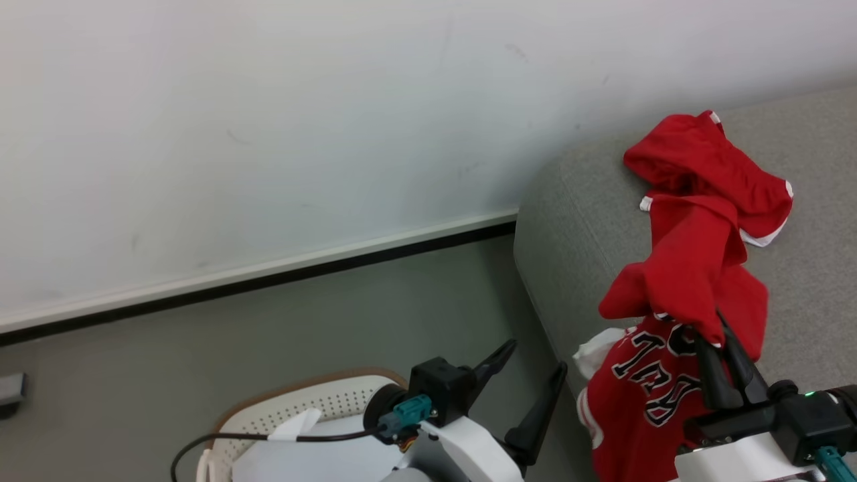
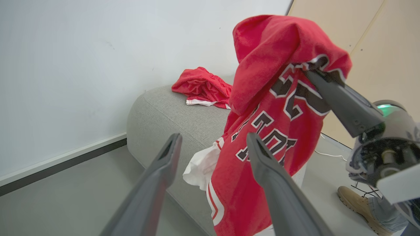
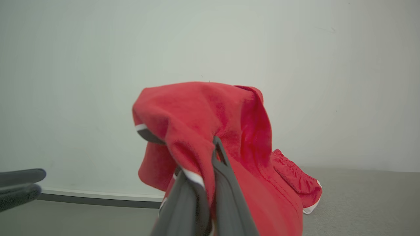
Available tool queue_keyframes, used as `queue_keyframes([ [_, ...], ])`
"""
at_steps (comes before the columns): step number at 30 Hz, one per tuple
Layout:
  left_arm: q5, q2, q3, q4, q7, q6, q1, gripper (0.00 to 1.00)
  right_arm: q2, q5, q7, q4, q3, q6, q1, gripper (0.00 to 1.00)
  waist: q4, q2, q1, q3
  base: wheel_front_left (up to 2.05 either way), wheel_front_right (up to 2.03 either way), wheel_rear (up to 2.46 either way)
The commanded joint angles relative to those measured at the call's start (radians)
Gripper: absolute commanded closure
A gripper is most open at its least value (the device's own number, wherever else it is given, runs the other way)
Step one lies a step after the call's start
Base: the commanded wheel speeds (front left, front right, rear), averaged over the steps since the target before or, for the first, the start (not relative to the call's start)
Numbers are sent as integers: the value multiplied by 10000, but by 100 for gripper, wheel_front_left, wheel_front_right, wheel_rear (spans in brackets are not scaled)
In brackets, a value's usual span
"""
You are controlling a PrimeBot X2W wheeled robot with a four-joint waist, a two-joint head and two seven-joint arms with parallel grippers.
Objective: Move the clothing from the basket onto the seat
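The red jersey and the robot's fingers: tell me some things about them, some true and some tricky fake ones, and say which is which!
1. The right gripper has its fingers shut on the lettered jersey. True.
2. The left gripper has a garment between its fingers. False: its fingers are open and hold nothing.
3. Another red garment with white trim lies on the grey sofa. True.
4. The lettered jersey lies folded inside the basket. False: it is out of the basket, hanging from the right gripper by the sofa's rounded arm.
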Motion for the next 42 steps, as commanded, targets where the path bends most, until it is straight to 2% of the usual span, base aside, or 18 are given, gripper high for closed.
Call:
queue_keyframes([
  [1, -82, 34, -45, -37, -53, -27, -188, 0, -6, -35, 1, -120, -94, -23, -193, 100, -138, -1, -1, 305, 0, 0, 0],
  [7, 192, 59, -229, -278, 189, -69, -758, 0, -9, 133, 1, -329, -628, -23, -766, 100, 10, -1, -1, 1367, 0, 0, 0],
  [12, 431, 262, -218, -575, 522, -148, -1541, 0, -206, 44, 1, -307, -1309, -23, -2080, 100, 356, -1, -1, 2746, 0, 0, 0],
  [16, 745, 441, -143, -874, 695, -183, -2285, 0, -974, 199, 2, -201, -1877, -23, -3483, 100, 817, -1, -1, 3872, 0, 0, 0],
  [18, 839, 524, -65, -1005, 736, -182, -2571, 0, -1607, 234, 4, -20, -2205, -24, -4265, 100, 1045, -1, -1, 4380, 0, 0, 0],
  [20, 866, 550, -8, -1088, 743, -182, -2704, 0, -1778, 475, 1, 141, -2436, -24, -4674, 100, 1147, -1, -1, 4613, 0, 0, 0],
  [25, 1047, 668, 138, -1435, 748, -195, -3323, 0, -3035, 975, 64, 1601, -3648, -23, -6888, 100, 1637, -1, -1, 5615, 0, 0, 0],
  [30, 1231, 666, 92, -1644, 751, -301, -3827, 0, -4417, 954, 454, 3227, -4573, -24, -8936, 100, 2113, -1, -1, 6240, 0, 0, 0],
  [35, 1343, 496, -39, -1828, 722, -299, -4160, 0, -5696, 55, 653, 4977, -5619, -24, -10221, 100, 2515, -1, -1, 6600, 0, 0, 0],
  [38, 1412, 401, -164, -1923, 761, -301, -4311, 0, -5847, -916, 600, 6050, -6387, -23, -10390, 100, 2688, -1, -1, 6828, 0, 0, 0],
  [42, 1297, 372, -188, -2020, 770, -248, -4326, 0, -5356, -1820, 335, 7171, -7400, -24, -10312, 100, 2746, -1, -1, 7099, 0, 0, 0],
])
